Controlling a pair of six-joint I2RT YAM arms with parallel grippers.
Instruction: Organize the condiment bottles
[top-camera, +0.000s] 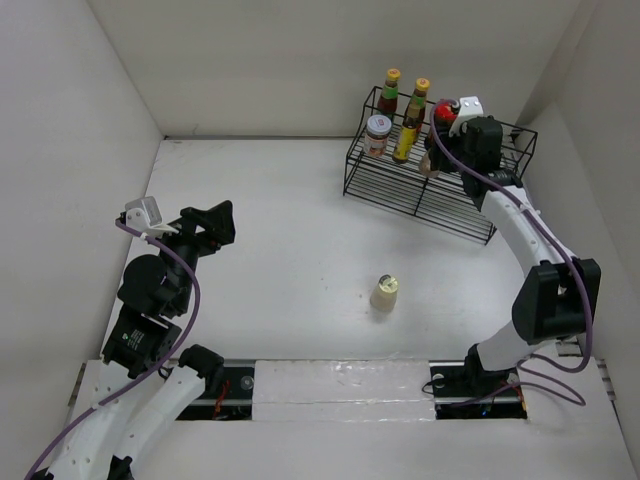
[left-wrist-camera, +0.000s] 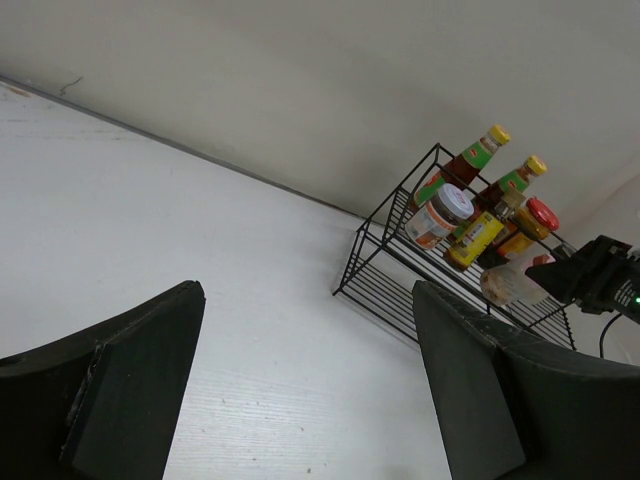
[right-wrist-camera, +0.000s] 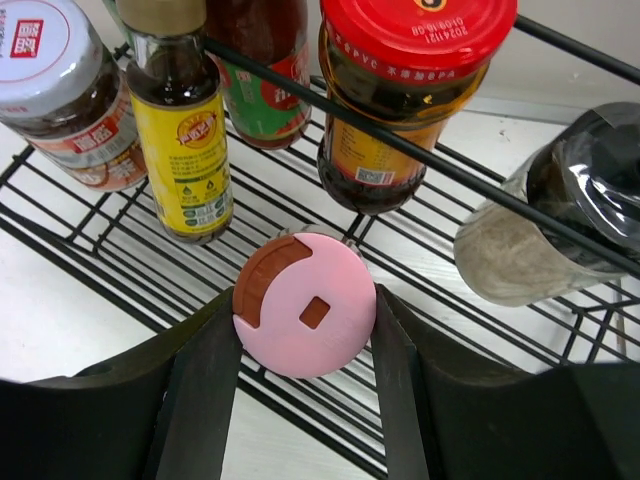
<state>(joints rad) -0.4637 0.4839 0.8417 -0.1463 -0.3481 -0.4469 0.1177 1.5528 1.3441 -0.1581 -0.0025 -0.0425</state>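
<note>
Right gripper: my right gripper (right-wrist-camera: 306, 330) is pinching the pink-capped shaker (right-wrist-camera: 305, 312); my fingers (right-wrist-camera: 205, 390) press against the cap on both sides.
Pink-capped shaker: it sits on the wires of the black wire rack (top-camera: 420, 195). It is just in front of the red-lidded jar (right-wrist-camera: 400, 100) and the small yellow-labelled bottle (right-wrist-camera: 185, 150).
Left gripper: my left gripper (left-wrist-camera: 310, 380) is spread wide with nothing between its fingers. It hangs over the left side of the table (top-camera: 280, 230), well apart from the rack.
Back row of the rack: the yellow-capped sauce bottles (top-camera: 391, 92) (top-camera: 419, 100) stand side by side at the rear.
White-lidded jar: the white-lidded jar (right-wrist-camera: 60, 100) stands at the left end of the rack, just beside the small yellow-labelled bottle.
Grey-capped shaker: the grey-capped shaker (right-wrist-camera: 510, 250) is in the rack to the right of the pink one. It looks tilted in my right wrist view, though I cannot tell whether it truly leans.
Cream-capped shaker: the cream-capped shaker (top-camera: 385, 293) is alone on the table, outside the rack. It is well apart from the rack and nearer my arm bases.
</note>
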